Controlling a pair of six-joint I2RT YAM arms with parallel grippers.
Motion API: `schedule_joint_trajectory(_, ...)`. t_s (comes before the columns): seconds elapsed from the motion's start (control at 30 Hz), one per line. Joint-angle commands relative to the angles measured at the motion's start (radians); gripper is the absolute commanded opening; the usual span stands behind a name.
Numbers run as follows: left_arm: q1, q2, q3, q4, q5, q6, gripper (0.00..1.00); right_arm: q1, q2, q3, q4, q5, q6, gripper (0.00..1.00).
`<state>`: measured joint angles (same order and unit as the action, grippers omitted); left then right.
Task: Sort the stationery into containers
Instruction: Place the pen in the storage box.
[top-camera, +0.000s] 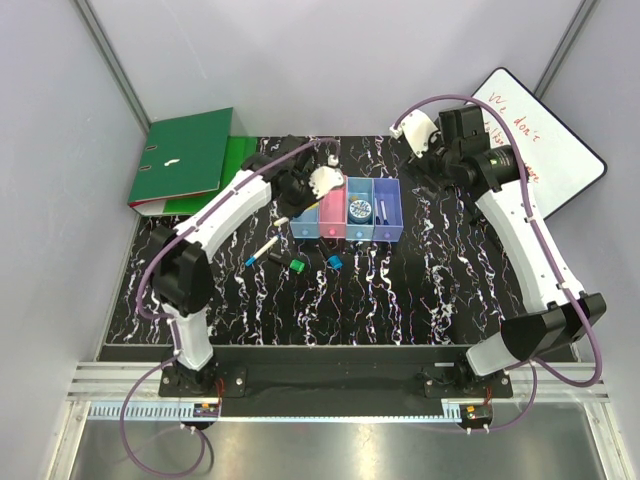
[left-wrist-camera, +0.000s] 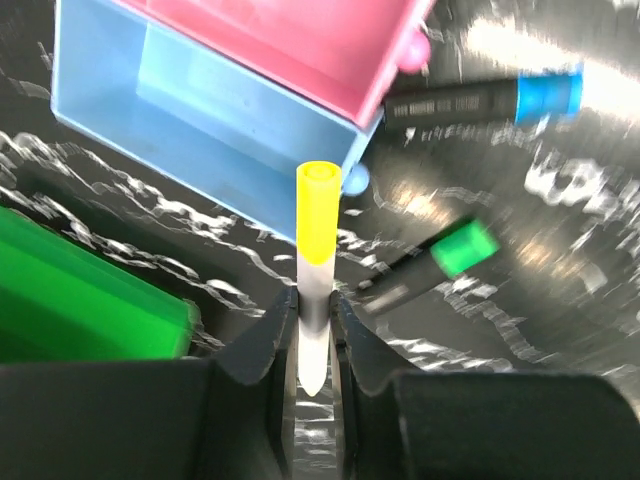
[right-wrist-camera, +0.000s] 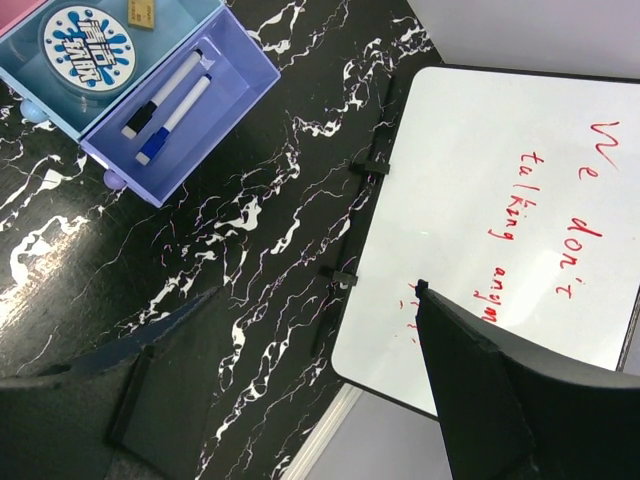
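Observation:
My left gripper (left-wrist-camera: 315, 300) is shut on a thin white marker with a yellow cap (left-wrist-camera: 318, 215), held just in front of the light blue bin (left-wrist-camera: 200, 130), next to the pink bin (left-wrist-camera: 300, 40). In the top view the left gripper (top-camera: 295, 200) hovers at the left end of the row of four bins (top-camera: 345, 212). The blue bin (right-wrist-camera: 30, 80) holds a round tape roll (right-wrist-camera: 88, 45) and an orange piece (right-wrist-camera: 145, 12). The purple bin (right-wrist-camera: 240, 70) holds two markers (right-wrist-camera: 165, 105). My right gripper (right-wrist-camera: 318, 290) is open and empty, right of the bins.
Loose on the table lie a blue-capped black marker (left-wrist-camera: 480, 100), a green-capped one (left-wrist-camera: 430, 260) and a blue-capped white marker (top-camera: 334, 262). Green binders (top-camera: 185, 160) lie at back left. A whiteboard with red writing (right-wrist-camera: 520, 200) lies at back right.

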<state>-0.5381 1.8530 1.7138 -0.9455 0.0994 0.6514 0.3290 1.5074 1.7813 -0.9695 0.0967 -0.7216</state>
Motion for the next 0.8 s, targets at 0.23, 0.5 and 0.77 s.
schedule_joint_trajectory(0.23, 0.108, 0.187, 0.271, -0.026, 0.161, -0.614, 0.0, 0.005, -0.079, -0.072, 0.035, 0.028, 0.016, 0.83)
schedule_joint_trajectory(0.5, 0.164, 0.394, 0.434, -0.021, 0.227, -0.766, 0.0, 0.005, -0.157, -0.22, 0.153, 0.037, 0.053, 0.83)
schedule_joint_trajectory(0.77, 0.167, 0.491, 0.514, 0.037, 0.241, -0.794, 0.0, 0.004, -0.154, -0.244, 0.164, 0.04, 0.056, 0.83)
